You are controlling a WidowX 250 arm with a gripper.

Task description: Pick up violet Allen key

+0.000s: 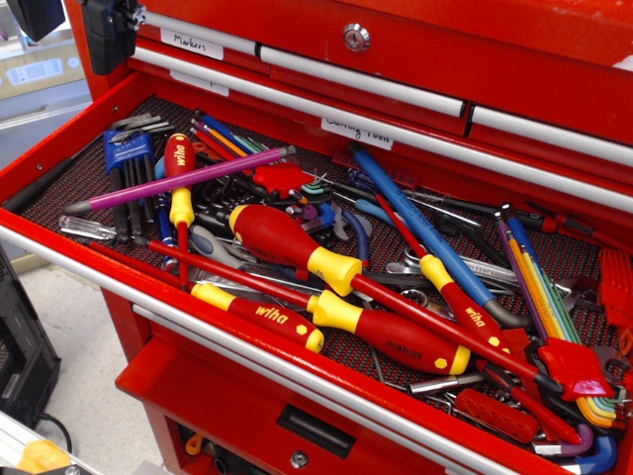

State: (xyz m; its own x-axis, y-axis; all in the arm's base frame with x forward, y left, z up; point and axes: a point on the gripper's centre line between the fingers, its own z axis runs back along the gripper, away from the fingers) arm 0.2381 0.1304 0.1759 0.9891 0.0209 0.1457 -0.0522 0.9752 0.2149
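Note:
The violet Allen key (183, 178) is a long thin magenta rod with grey steel ends. It lies slantwise across the left half of the open red drawer (59, 148), from low left to upper right, on top of other tools. It crosses a red-and-yellow screwdriver (179, 183). A black block at the top left edge looks like my gripper (111, 40), high above the drawer's back left corner and well apart from the key. Its two fingers show.
The drawer is crowded. A blue holder of black hex keys (127, 163) lies left. Large red-and-yellow screwdrivers (297, 247) lie in the middle beside a thick long blue rod (420, 228). Rainbow keys in a red holder (554, 327) lie right. The drawer's steel front rail (247, 351) runs along the near edge.

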